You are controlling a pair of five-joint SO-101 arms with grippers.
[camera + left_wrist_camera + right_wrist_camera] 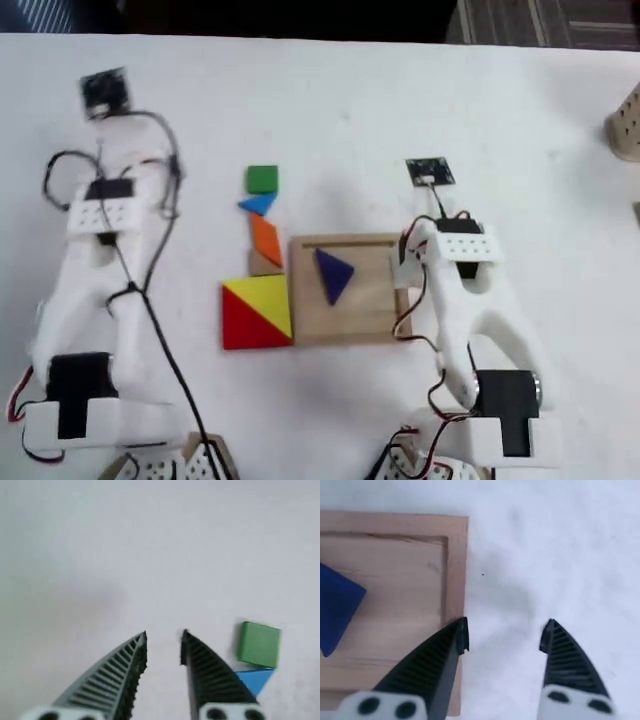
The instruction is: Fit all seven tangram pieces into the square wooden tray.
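Observation:
The square wooden tray (375,318) lies mid-table with one dark blue triangle (333,273) inside it. Left of the tray sit a yellow triangle (264,298) and a red triangle (243,323), joined into a square. Beyond them run a tan piece (263,264), an orange parallelogram (266,238), a light blue triangle (258,203) and a green square (262,179). My right gripper (505,630) is open, one finger over the tray's right rim (457,565), near the dark blue triangle (335,607). My left gripper (164,637) is narrowly open over bare table, beside the green square (259,645) and light blue triangle (254,679).
The left arm (95,260) stands well left of the pieces and the right arm (465,300) right of the tray. Black cables (150,310) trail beside the left arm. A pegged wooden block (626,125) sits at the far right edge.

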